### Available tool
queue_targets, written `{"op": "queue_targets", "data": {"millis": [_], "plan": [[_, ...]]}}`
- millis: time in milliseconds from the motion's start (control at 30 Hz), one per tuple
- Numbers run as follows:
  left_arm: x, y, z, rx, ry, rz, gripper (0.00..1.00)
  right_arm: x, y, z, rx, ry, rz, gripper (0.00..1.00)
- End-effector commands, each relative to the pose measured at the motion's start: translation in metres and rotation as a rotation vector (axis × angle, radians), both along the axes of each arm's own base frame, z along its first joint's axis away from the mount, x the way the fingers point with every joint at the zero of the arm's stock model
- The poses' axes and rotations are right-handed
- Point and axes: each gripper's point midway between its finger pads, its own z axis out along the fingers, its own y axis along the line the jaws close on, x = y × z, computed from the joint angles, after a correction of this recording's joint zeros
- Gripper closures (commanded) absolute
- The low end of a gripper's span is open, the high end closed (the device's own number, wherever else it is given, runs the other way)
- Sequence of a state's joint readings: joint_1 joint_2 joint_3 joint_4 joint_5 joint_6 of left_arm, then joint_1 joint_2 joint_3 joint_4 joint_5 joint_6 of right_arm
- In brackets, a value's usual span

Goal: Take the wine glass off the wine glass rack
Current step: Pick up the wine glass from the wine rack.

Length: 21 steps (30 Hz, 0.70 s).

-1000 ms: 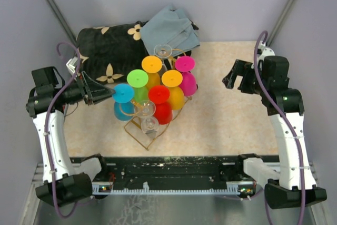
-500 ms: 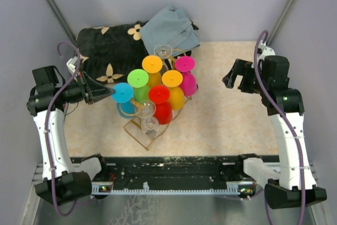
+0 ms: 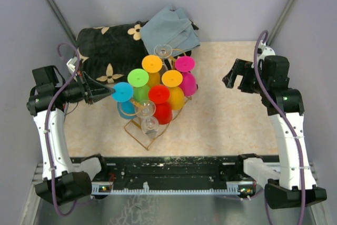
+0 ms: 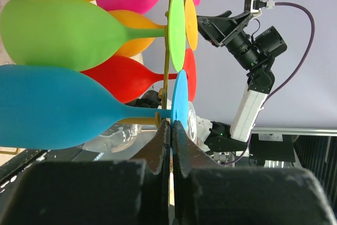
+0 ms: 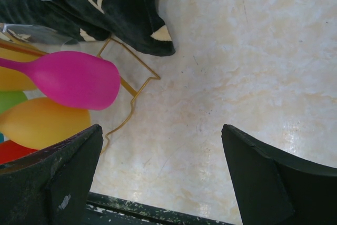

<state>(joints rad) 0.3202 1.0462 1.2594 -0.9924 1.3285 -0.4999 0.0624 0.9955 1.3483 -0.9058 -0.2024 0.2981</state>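
Observation:
The gold wire wine glass rack (image 3: pixel 138 133) stands mid-table with several coloured wine glasses hanging upside down on it. The blue wine glass (image 3: pixel 122 93) hangs at the rack's left corner. My left gripper (image 3: pixel 110 93) reaches in from the left and is shut on the edge of that glass's round blue foot (image 4: pixel 180 98). In the left wrist view its fingertips (image 4: pixel 172 125) pinch the rim just beside the stem, and the blue bowl (image 4: pixel 52 106) stretches left. My right gripper (image 3: pixel 235 80) hangs open to the right of the rack, over bare table (image 5: pixel 161 127).
Green (image 3: pixel 137 78), orange (image 3: pixel 151 64), yellow (image 3: pixel 171 78), red (image 3: pixel 158 94) and pink (image 3: pixel 185 64) glasses crowd the rack, with clear glasses (image 3: pixel 149 125) at its front. A black flowered cloth (image 3: pixel 108 51) and a blue-grey cloth (image 3: pixel 171 30) lie behind.
The left gripper's jaws have closed onto the blue glass's foot. The arms and the glasses have stayed where they were.

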Motion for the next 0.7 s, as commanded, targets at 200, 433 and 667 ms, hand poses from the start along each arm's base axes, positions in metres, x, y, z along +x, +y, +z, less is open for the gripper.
{"op": "queue_targets", "data": {"millis": [200, 433, 667], "plan": [[-0.0031, -0.0023, 0.0028, -0.022, 0.031, -0.003, 1.0, -0.0017, -0.0067, 0.0114, -0.02, -0.057, -0.022, 0.05], [0.0002, -0.0005, 0.0026, -0.013, 0.044, 0.014, 1.0, -0.0026, -0.0065, 0.0117, -0.018, -0.056, -0.022, 0.05], [0.0039, 0.0033, -0.0001, -0.008, 0.06, 0.035, 1.0, -0.0025, -0.0075, 0.012, -0.021, -0.057, -0.025, 0.05]]}}
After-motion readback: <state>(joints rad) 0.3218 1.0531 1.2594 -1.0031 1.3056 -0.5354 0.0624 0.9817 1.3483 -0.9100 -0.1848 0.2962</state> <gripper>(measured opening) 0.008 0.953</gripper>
